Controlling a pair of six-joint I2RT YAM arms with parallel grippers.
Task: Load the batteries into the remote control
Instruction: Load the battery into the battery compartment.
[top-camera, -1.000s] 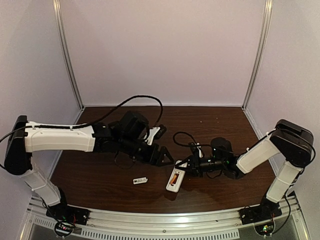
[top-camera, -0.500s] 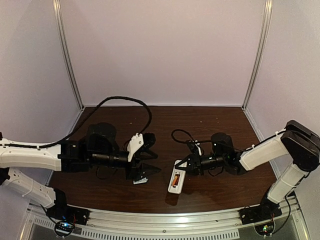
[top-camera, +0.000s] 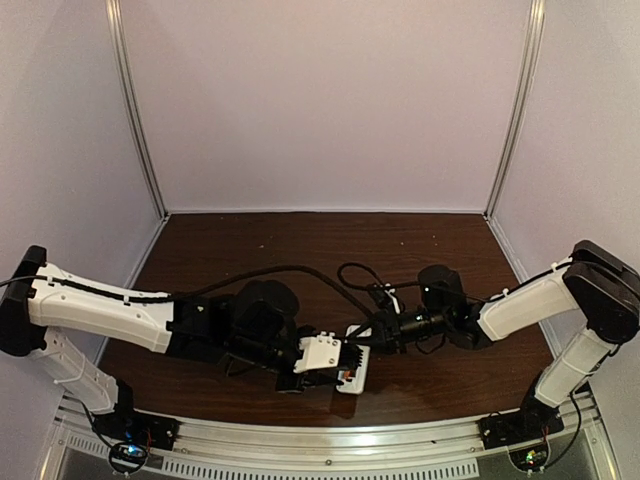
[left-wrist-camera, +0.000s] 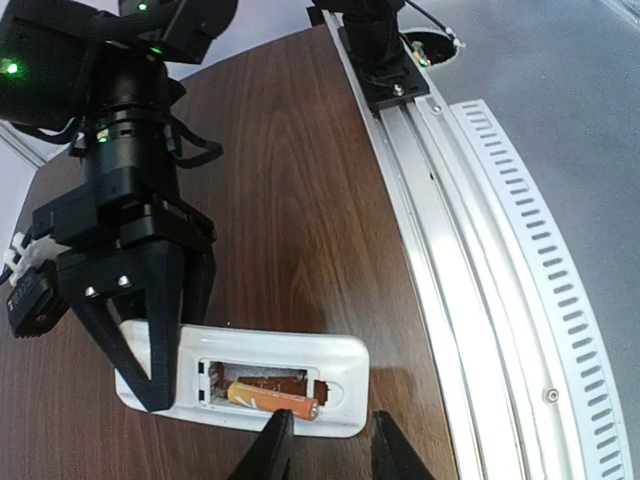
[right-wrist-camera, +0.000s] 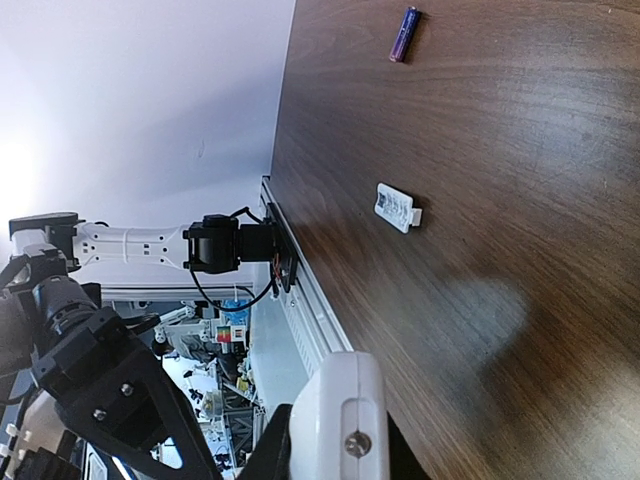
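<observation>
The remote control (left-wrist-camera: 250, 352) is held back-up above the wooden table, its battery recess open. An orange battery (left-wrist-camera: 272, 400) lies in the recess, along its near side. My right gripper (left-wrist-camera: 140, 330) is shut on the remote's far end; in the right wrist view its fingers clamp the white casing (right-wrist-camera: 340, 425). My left gripper (left-wrist-camera: 335, 455) hovers at the remote's near end, its jaws narrowly open with nothing between them. In the top view it (top-camera: 335, 368) meets the remote (top-camera: 355, 378) beside the right gripper (top-camera: 372, 342). A purple battery (right-wrist-camera: 404, 34) lies loose on the table, away from both grippers.
A small white flat cover piece (right-wrist-camera: 398, 207) lies on the table between the purple battery and the remote. The metal rail (left-wrist-camera: 470, 250) runs along the table's near edge, close to the remote. The left arm (top-camera: 110, 310) stretches low across the front left.
My left arm has swung toward the table's near edge, to the remote's near end, and its jaws have narrowed. The right gripper has kept its hold on the remote.
</observation>
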